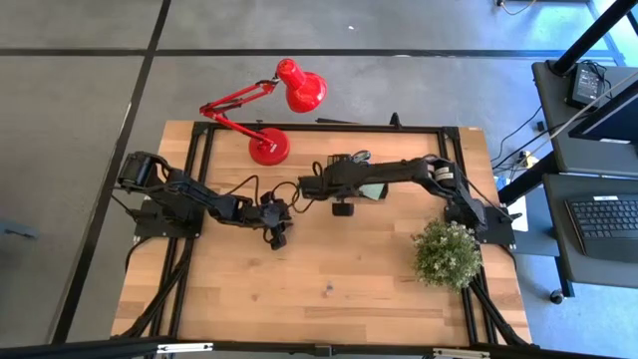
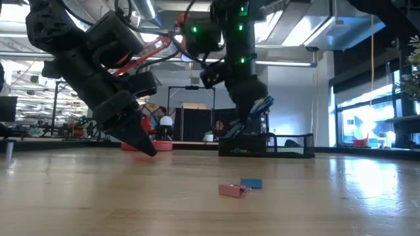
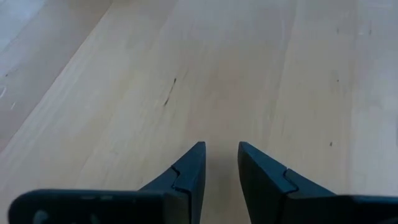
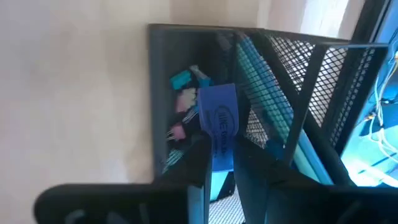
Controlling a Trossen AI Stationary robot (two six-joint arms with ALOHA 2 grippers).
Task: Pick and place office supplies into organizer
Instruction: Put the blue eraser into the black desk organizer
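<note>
Right gripper (image 4: 219, 163) is pinched on a blue piece (image 4: 219, 121) with printing on it, probably an eraser in its sleeve, and you have it hanging just above the organizer (image 4: 161, 93), over the shallow tray where small pink and teal clips (image 4: 186, 93) already lie. Next to that tray, behind the mesh, light-blue pencils (image 4: 264, 87) stand in the taller section. From overhead, the organizer (image 1: 371, 189) sits beside the red desk lamp (image 1: 271, 140), mostly hidden under your right arm.

Your blue item looks stiff and smooth, likely light; the hold is near one end, so expect it to swing or slip if you tilt. Lower it straight before letting go, because the mesh wall is close.

Left gripper (image 3: 219, 152) hovers low over bare wood with its fingers a narrow gap apart and nothing between them. In the level view, a pink clip (image 2: 231, 190) and a small blue piece (image 2: 251, 183) lie on the table (image 2: 341, 196), touching or nearly so. Both look tiny, flat and light; take each across its short sides, pads almost on the wood.
</note>
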